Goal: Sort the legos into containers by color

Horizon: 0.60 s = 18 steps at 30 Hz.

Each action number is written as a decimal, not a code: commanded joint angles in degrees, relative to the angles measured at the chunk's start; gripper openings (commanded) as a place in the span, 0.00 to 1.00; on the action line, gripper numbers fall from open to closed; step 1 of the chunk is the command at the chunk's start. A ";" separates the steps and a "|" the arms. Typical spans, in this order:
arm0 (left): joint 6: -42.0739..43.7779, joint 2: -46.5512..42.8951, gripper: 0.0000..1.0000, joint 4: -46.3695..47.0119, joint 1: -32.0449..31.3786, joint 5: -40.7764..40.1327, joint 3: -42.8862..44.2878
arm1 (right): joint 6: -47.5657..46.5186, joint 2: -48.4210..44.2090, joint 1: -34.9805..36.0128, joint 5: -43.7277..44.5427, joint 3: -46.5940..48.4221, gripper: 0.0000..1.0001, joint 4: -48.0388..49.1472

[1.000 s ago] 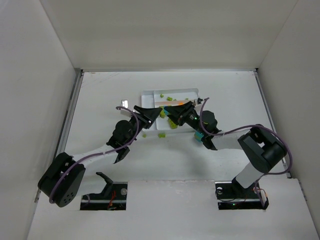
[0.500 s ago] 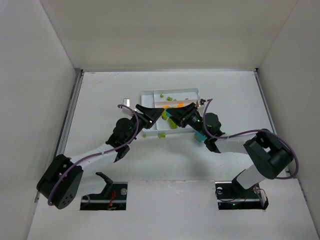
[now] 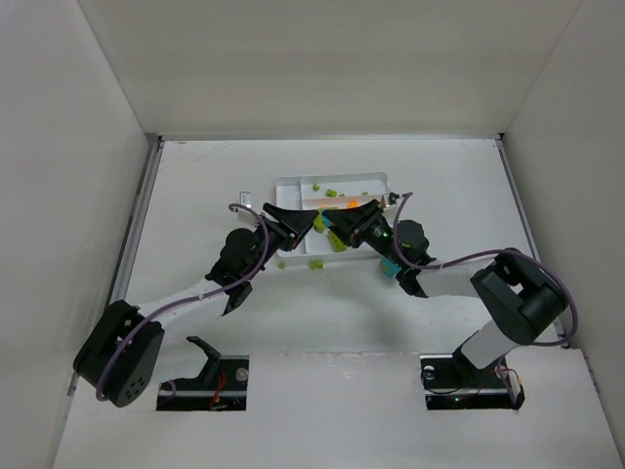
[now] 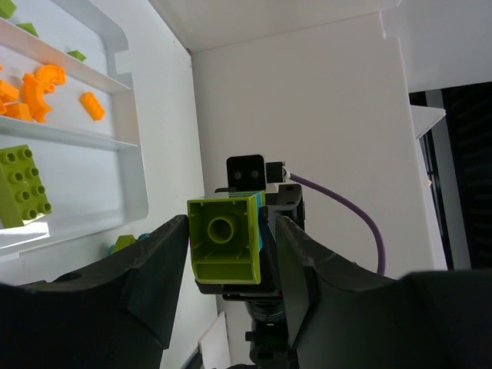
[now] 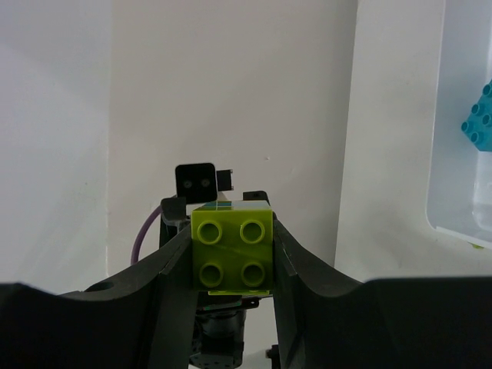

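A lime green lego brick (image 5: pixel 232 250) sits between the fingers of my right gripper (image 5: pixel 232 238), which is shut on its two sides, studs toward the camera. A thin teal piece (image 4: pixel 262 223) clings to one face of it. My left gripper (image 4: pixel 231 231) faces the brick's hollow underside (image 4: pixel 224 238). Its jaws stand on either side, with a gap at the teal side. In the top view both grippers (image 3: pixel 311 223) (image 3: pixel 334 227) meet over the middle of the white tray (image 3: pixel 376 181). Orange legos (image 4: pixel 38 88) fill one compartment, and a lime brick (image 4: pixel 23 184) lies in another.
A teal brick (image 5: pixel 480 115) lies in the tray compartment (image 5: pixel 446 154) at the right of the right wrist view. Loose lime pieces (image 3: pixel 316 263) (image 3: pixel 281 262) and a teal one (image 3: pixel 388 267) rest on the table near the tray. White walls enclose the table.
The two grippers stay together at the brick. The right arm's elbow has shifted slightly to the right.
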 commanded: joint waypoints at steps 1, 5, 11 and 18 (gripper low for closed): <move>-1.63 0.13 0.46 3.60 0.31 2.64 1.22 | 0.27 0.92 0.82 0.18 2.20 0.23 4.81; -1.28 0.75 0.46 2.99 0.75 2.73 1.13 | -0.34 0.67 0.82 0.79 1.15 0.23 4.55; -1.63 1.54 0.43 3.52 0.49 2.73 1.92 | 0.09 1.71 0.82 0.53 2.29 0.23 5.33; -1.72 -0.13 0.27 3.43 1.37 2.38 0.87 | 0.45 2.51 1.08 0.97 1.85 0.23 6.13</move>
